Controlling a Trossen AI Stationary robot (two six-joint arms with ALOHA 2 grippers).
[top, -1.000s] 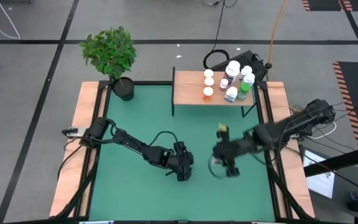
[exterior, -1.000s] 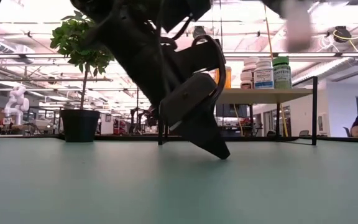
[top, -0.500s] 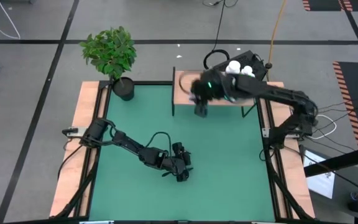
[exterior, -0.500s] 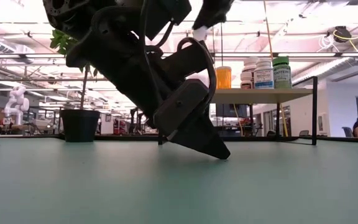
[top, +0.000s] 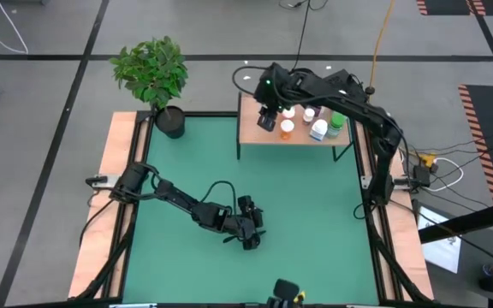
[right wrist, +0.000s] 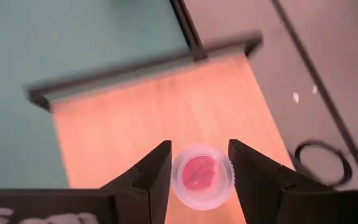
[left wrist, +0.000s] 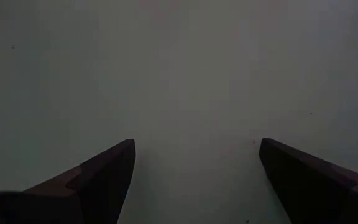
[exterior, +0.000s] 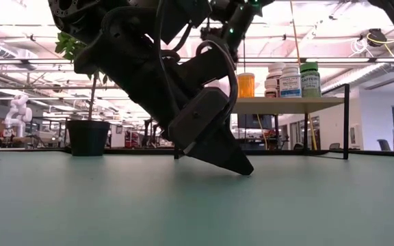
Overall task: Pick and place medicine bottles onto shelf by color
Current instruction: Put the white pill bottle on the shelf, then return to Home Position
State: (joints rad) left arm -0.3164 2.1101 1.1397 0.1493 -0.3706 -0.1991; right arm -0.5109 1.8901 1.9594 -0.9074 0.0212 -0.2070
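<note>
Shelf's [top: 255,130] left end bare, bottles [top: 318,127] crowd its right, green table [top: 315,214] open

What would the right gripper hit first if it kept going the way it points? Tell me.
The right gripper points down at the shelf, fingers either side of a small clear bottle with pinkish contents. Going straight on, bottle and fingertips would probably meet the shelf's bare wooden top first; the gap left is unclear.

Counts on and around the green table

Two dark arms, one potted plant [top: 153,75] at the table's 11 o'clock, one light-wood shelf [top: 255,130] at 1 o'clock. On the shelf, five medicine bottles show from above: an orange one [top: 287,129], a blue-labelled one [top: 318,130], a green one [top: 336,124] and two more white caps [top: 309,113]; others may sit hidden under the right arm.
</note>
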